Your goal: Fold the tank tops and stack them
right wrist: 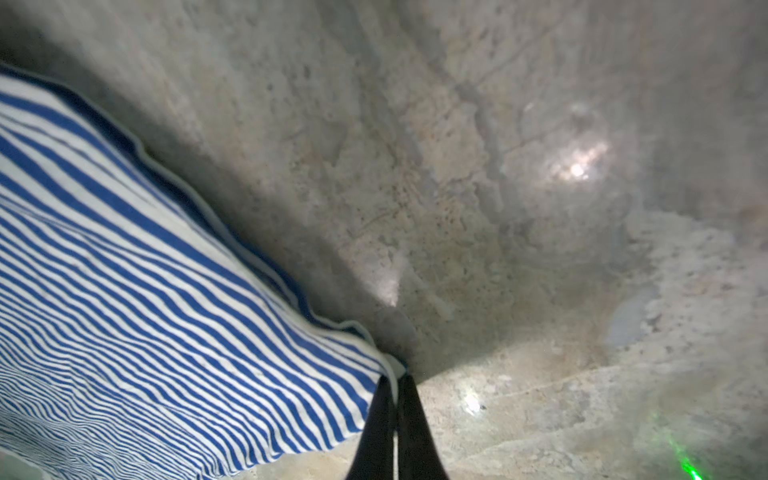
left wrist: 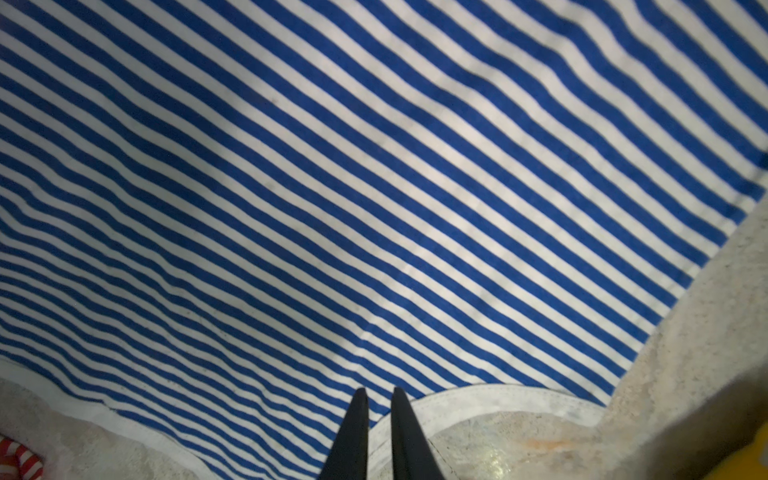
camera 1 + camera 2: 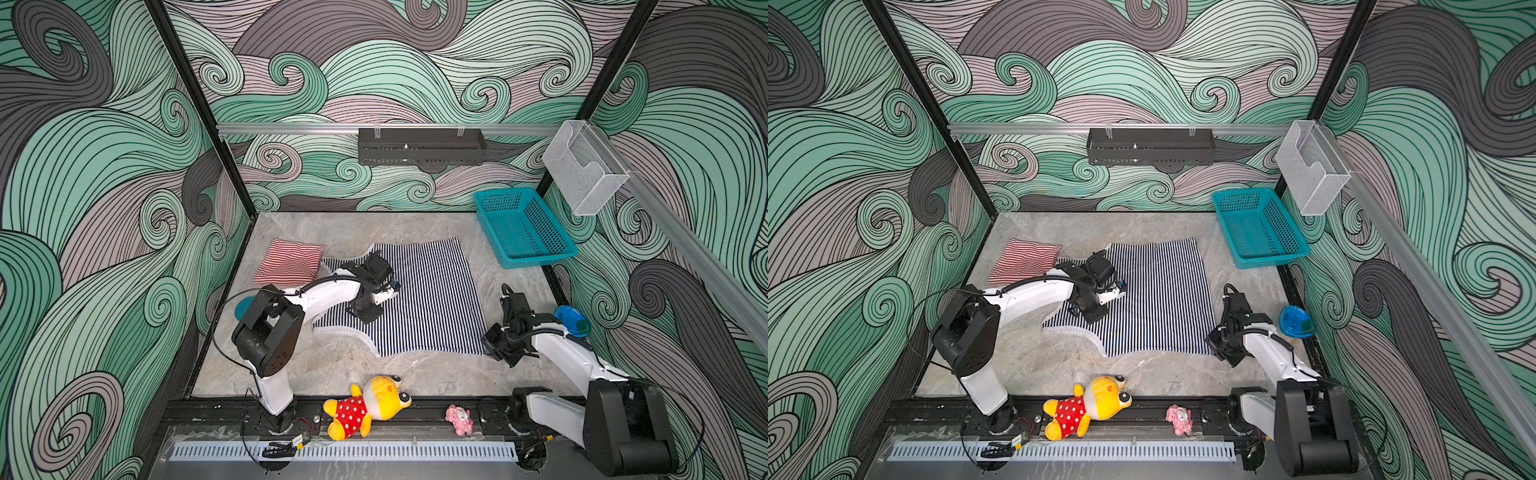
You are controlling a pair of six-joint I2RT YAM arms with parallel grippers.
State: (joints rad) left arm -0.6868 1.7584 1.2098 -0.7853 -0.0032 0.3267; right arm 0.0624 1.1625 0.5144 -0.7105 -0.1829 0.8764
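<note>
The navy top (image 3: 428, 299) lies spread on the table (image 3: 353, 228) at mid-frame in both top views. Its long axis runs left to right, with the straps at left and the hem at right. The right claw (image 1: 395, 378) is clamped on its lower-right hem corner. The left claw (image 2: 379, 392) sits over a strap with its fingers narrowly apart; whether it grips cannot be told. The folded red top (image 3: 291, 262) lies at upper left.

Both top views: left arm (image 3: 328, 292) covers one shoulder of the navy-and-white striped knit tank top (image 3: 428, 299); left tool (image 2: 379, 391) tips hidden under its wrist. Left wrist view: fingers (image 2: 353, 436) cut by frame edge, grip on cloth not discernible. Of the red-and-white striped knit tank top (image 2: 18, 461), a corner sliver only. Yellow blur (image 2: 754, 453) unidentifiable.
</note>
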